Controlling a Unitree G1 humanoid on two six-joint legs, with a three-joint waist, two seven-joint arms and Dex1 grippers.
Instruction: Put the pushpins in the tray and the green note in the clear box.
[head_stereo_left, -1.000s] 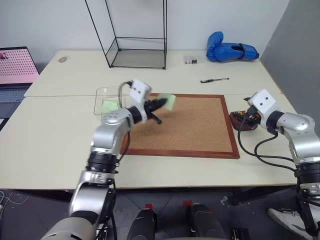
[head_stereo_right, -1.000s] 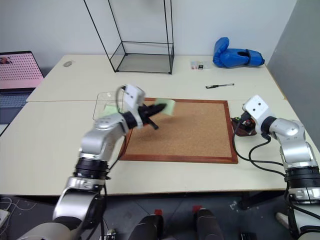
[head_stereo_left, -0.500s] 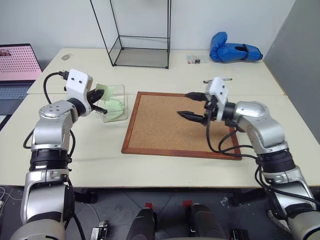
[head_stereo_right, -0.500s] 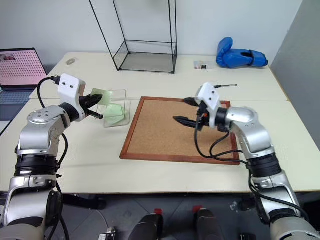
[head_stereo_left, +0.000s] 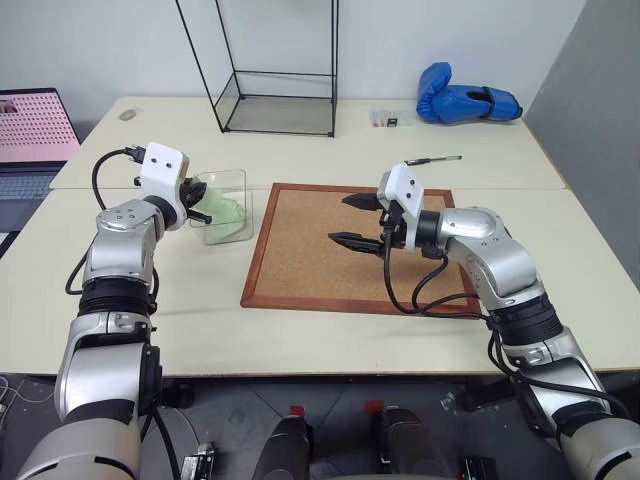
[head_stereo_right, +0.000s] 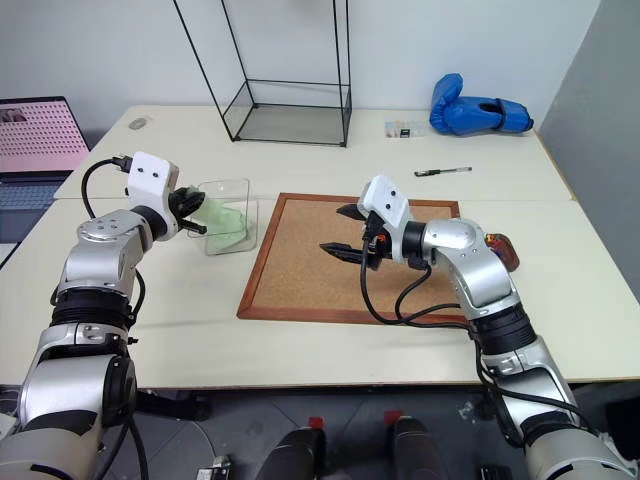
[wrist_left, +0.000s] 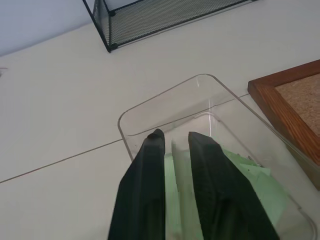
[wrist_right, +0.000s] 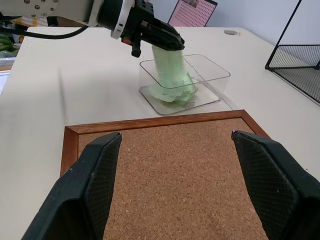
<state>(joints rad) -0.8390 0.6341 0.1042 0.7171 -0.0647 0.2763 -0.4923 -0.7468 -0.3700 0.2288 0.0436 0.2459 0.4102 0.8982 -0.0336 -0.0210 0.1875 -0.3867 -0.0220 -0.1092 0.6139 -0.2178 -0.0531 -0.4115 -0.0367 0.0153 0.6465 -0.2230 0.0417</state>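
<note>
Left gripper (wrist_left: 172, 142) fingers masking green note (wrist_right: 170, 67)

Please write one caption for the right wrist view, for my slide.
Left gripper lowers a green note into the clear box beyond the corkboard.

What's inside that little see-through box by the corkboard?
The clear box holds pale green paper notes on its floor, and the left claw hangs another green note over them. The notes hide whatever lies beneath.
</note>
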